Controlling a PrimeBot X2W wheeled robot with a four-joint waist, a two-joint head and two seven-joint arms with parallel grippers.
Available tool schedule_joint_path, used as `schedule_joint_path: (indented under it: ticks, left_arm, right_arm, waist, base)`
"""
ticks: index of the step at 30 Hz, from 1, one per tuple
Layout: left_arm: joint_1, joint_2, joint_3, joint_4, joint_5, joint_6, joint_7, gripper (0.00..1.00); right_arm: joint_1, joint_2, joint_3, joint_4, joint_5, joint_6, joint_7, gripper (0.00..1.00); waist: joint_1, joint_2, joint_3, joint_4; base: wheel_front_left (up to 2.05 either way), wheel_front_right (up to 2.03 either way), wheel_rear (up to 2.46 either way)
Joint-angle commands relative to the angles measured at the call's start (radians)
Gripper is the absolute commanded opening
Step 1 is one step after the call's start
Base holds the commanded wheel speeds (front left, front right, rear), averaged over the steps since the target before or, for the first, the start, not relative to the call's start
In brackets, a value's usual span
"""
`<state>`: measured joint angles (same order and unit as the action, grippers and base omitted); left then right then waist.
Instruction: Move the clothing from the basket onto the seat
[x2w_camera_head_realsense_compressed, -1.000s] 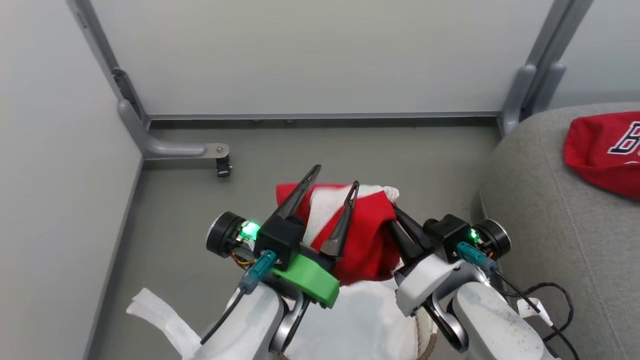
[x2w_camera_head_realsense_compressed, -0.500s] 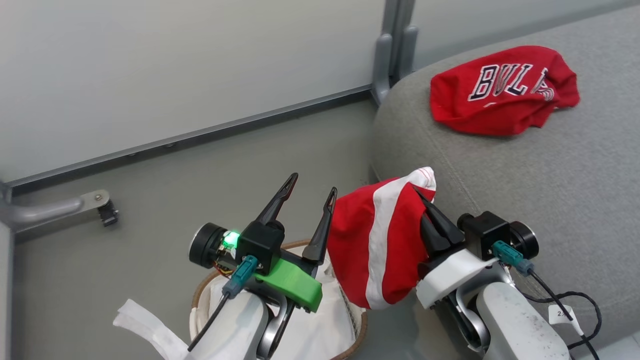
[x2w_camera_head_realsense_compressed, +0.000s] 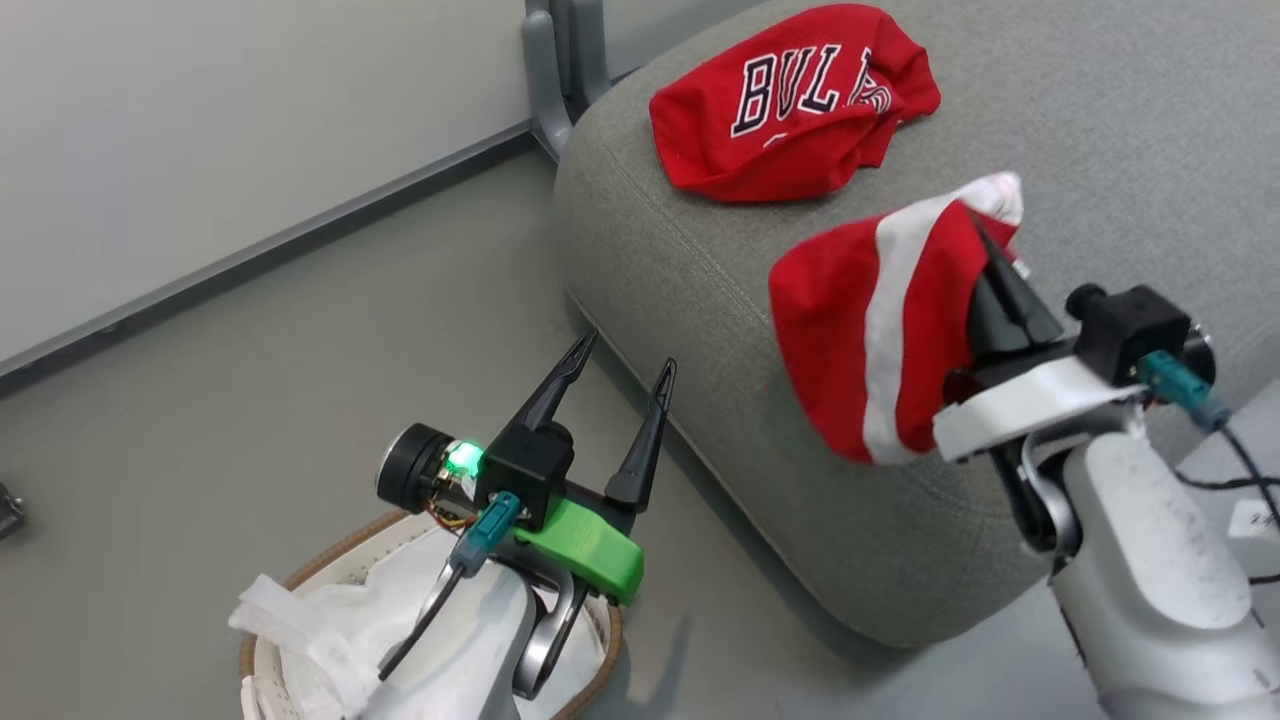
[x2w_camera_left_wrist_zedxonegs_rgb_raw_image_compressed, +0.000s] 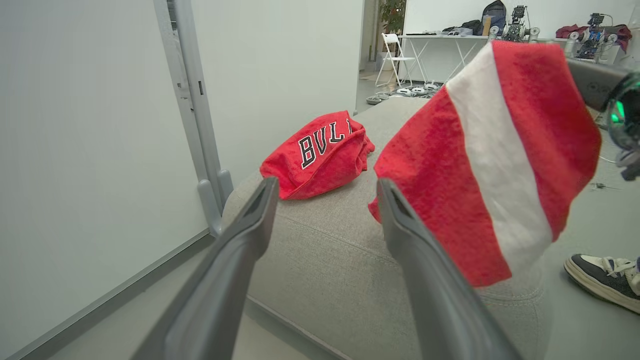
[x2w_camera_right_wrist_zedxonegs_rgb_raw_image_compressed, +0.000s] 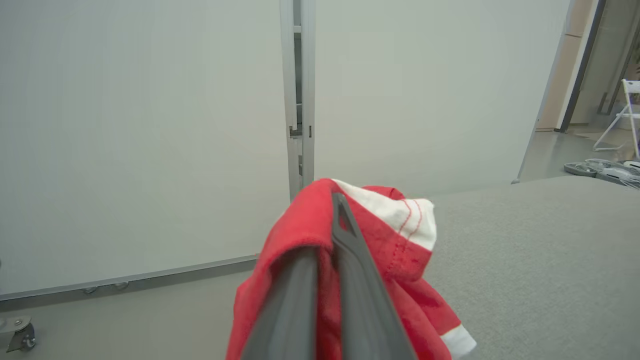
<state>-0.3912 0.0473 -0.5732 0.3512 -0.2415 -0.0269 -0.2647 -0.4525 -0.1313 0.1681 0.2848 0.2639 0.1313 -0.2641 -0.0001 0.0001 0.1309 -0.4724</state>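
My right gripper (x2w_camera_head_realsense_compressed: 985, 235) is shut on a red garment with a broad white stripe (x2w_camera_head_realsense_compressed: 880, 330), which hangs in the air over the near edge of the grey seat (x2w_camera_head_realsense_compressed: 700, 300). That garment (x2w_camera_left_wrist_zedxonegs_rgb_raw_image_compressed: 490, 165) also fills the right of the left wrist view, and the right wrist view has it (x2w_camera_right_wrist_zedxonegs_rgb_raw_image_compressed: 395, 235) draped over the closed fingers (x2w_camera_right_wrist_zedxonegs_rgb_raw_image_compressed: 345, 250). A second red garment with block lettering (x2w_camera_head_realsense_compressed: 795, 100) lies on the seat further back. My left gripper (x2w_camera_head_realsense_compressed: 620, 355) stands open and empty above the basket (x2w_camera_head_realsense_compressed: 300, 580), whose brown rim and white liner show at the lower left.
Grey floor (x2w_camera_head_realsense_compressed: 280, 360) lies between the basket and a pale wall panel with a grey post (x2w_camera_head_realsense_compressed: 550, 70) behind the seat's corner. A person's shoe (x2w_camera_left_wrist_zedxonegs_rgb_raw_image_compressed: 600, 275) rests on the floor beside the seat. A black cable (x2w_camera_head_realsense_compressed: 1240, 470) trails from my right wrist.
The head camera has swung right, so the seat now takes up more of the view. My right gripper has carried the striped garment up and right, from beside the seat to over its edge.
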Motion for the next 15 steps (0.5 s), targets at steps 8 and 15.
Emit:
schedule_joint_path:
  ticks: [8, 15]
  left_arm:
    - [-0.082, 0.008, 0.003, 0.029, 0.046, -0.007, 0.001, 1.0]
    - [-0.151, 0.007, -0.012, 0.023, 0.053, 0.005, 0.001, 1.0]
  right_arm:
    - [-0.298, -0.134, -0.046, 0.014, -0.01, -0.001, 0.0, 0.0]
    - [-0.553, -0.255, -0.095, 0.145, -0.069, -0.001, 0.0, 0.0]
  waist:
    - [0.0001, -0.0001, 0.208, 0.049]
    - [0.0001, -0.0001, 0.321, 0.142]
  base:
    - [0.0, 0.0, 0.0]
    - [0.0, 0.0, 0.0]
